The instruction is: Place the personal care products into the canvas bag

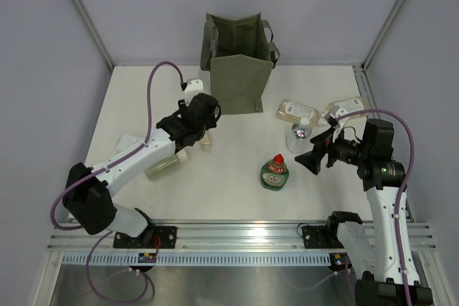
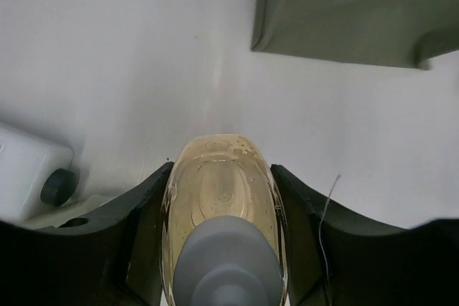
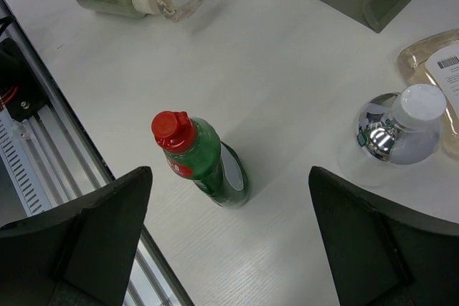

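Note:
The olive canvas bag [image 1: 240, 62] stands upright at the back centre; its lower corner shows in the left wrist view [image 2: 351, 12]. My left gripper [image 1: 199, 128] is shut on the amber bottle [image 2: 224, 191], fingers pressed on both its sides, just left of the bag. The pale green bottle [image 1: 163, 166] lies beside it. The round dark-green bottle with a red cap [image 1: 275, 171] stands at centre front. My right gripper [image 1: 310, 157] is open and empty, just right of it and above the table. The silver bottle [image 1: 300, 134] stands and two beige pouches [image 1: 296, 111] [image 1: 348, 109] lie at the right.
In the right wrist view the dark-green bottle [image 3: 204, 159] stands ahead of my spread fingers [image 3: 100, 227], the silver bottle [image 3: 401, 123] at the right, a pouch [image 3: 437, 69] beyond it. The metal rail [image 1: 237, 231] runs along the near edge.

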Controlling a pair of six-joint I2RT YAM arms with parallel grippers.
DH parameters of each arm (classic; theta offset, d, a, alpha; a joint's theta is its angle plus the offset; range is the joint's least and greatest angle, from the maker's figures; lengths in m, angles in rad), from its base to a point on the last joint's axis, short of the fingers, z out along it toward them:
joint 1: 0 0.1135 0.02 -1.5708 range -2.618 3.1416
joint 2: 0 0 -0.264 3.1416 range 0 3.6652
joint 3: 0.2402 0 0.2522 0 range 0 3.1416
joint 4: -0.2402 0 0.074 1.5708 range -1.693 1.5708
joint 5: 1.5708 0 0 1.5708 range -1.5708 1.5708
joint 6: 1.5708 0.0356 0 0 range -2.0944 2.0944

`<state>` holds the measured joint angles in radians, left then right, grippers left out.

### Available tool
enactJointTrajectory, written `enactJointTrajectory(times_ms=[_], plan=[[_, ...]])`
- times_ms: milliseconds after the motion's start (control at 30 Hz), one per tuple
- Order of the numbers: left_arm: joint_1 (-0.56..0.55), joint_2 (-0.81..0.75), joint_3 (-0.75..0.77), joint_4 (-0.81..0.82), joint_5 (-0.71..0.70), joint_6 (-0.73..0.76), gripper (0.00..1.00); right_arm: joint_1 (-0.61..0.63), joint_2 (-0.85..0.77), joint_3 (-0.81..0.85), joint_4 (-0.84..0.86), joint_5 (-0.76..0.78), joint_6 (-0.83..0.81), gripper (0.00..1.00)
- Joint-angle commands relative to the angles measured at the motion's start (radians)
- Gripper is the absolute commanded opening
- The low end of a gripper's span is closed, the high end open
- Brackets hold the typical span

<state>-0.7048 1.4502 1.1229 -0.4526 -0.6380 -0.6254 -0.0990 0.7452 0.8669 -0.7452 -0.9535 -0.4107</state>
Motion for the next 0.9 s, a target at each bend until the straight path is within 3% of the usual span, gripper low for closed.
enactJointTrajectory(times_ms=[0, 200, 500, 633, 867], plan=[[0.007, -0.122, 0.202, 0.18, 0.124, 0.107, 0.0, -0.002, -0.006, -0.002, 0.033, -0.011, 0.009, 0.99], [0.033, -0.012, 0.585, 0.193, 0.256, 0.075, 0.0, -0.002, -0.009, -0.003, 0.033, -0.008, 0.01, 1.0], [0.154, 0.468, 1.22, 0.307, 0.327, -0.088, 0.0, -0.002, -0.009, -0.005, 0.04, -0.014, 0.019, 1.0], [0.183, 0.634, 1.334, 0.37, 0.322, -0.076, 0.0, -0.002, -0.023, -0.009, 0.043, -0.013, 0.023, 1.0], [0.188, 0.707, 1.244, 0.384, 0.411, -0.039, 0.0, -0.002, -0.032, -0.012, 0.046, -0.013, 0.024, 0.99]])
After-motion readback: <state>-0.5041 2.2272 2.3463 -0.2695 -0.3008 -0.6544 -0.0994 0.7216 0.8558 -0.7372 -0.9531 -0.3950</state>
